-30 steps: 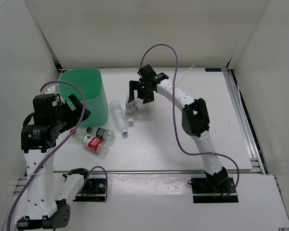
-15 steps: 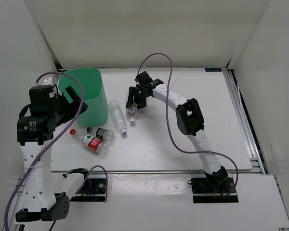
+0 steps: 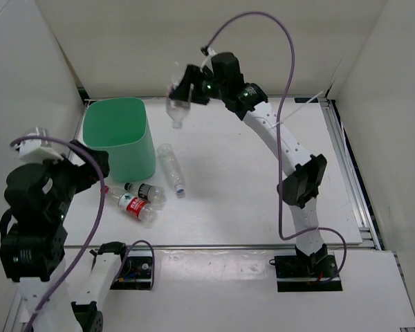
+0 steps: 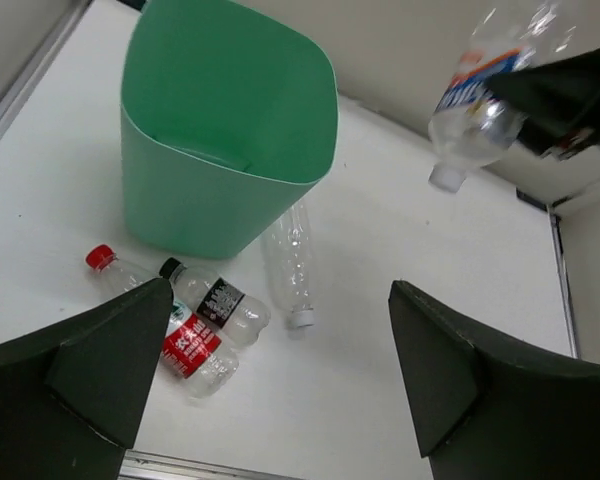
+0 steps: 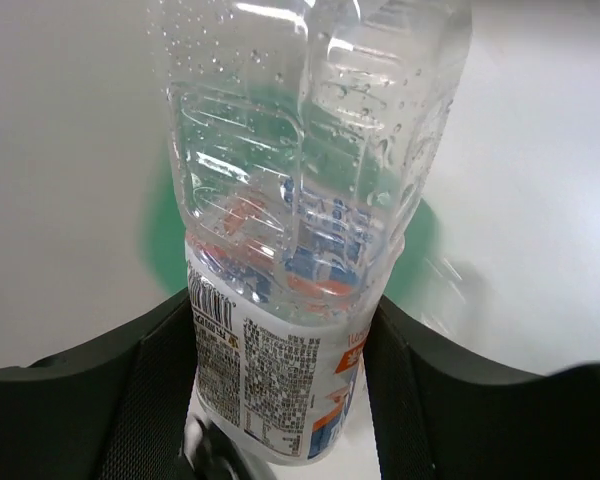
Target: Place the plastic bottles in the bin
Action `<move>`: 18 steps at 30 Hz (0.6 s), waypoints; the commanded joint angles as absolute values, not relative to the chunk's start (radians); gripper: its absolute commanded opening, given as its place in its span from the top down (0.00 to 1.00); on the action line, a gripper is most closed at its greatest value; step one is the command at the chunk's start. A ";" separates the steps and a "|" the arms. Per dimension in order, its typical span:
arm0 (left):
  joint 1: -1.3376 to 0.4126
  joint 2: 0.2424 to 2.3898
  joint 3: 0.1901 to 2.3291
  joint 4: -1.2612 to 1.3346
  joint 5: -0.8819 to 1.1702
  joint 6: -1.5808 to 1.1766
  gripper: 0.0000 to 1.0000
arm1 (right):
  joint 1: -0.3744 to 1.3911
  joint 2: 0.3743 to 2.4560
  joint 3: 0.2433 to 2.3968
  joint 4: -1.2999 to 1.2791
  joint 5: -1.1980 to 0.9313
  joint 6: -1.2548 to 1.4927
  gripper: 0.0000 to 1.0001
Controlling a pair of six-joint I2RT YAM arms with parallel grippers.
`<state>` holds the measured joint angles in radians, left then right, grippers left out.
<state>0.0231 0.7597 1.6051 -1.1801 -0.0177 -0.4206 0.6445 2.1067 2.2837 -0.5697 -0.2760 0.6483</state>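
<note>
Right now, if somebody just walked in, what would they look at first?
Probably the clear bottle hanging cap-down high in the air, pinched in the right gripper over the far side of the table. Next, the big green bin on the left, with three bottles lying on the table by it: a plain one, a dark-labelled one and a red-labelled one.

Right gripper (image 3: 184,88) has lifted the clear crinkled plastic bottle with a blue-and-white label (image 3: 177,111) off the table, up and far-left; it now hangs cap-down in the air, just right of the mint-green plastic bin (image 3: 135,163). Left gripper (image 3: 90,166) has pulled back near-left, away from the bin.
</note>
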 commanded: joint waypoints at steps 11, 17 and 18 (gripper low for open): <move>-0.158 0.842 1.777 -1.374 -0.255 -0.491 0.00 | 0.989 2.319 2.536 0.044 0.158 0.126 0.35; -0.216 0.914 1.819 -1.387 -0.293 -0.426 0.00 | 0.989 2.390 2.545 0.069 0.179 0.126 0.00; -0.216 0.914 1.819 -1.387 -0.293 -0.436 0.00 | 1.000 2.372 2.556 0.033 0.193 0.117 0.00</move>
<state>-0.2024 0.9146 1.7950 -1.3212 -0.2459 -0.4568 1.0077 2.4310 2.5259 -0.0418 0.1158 0.1955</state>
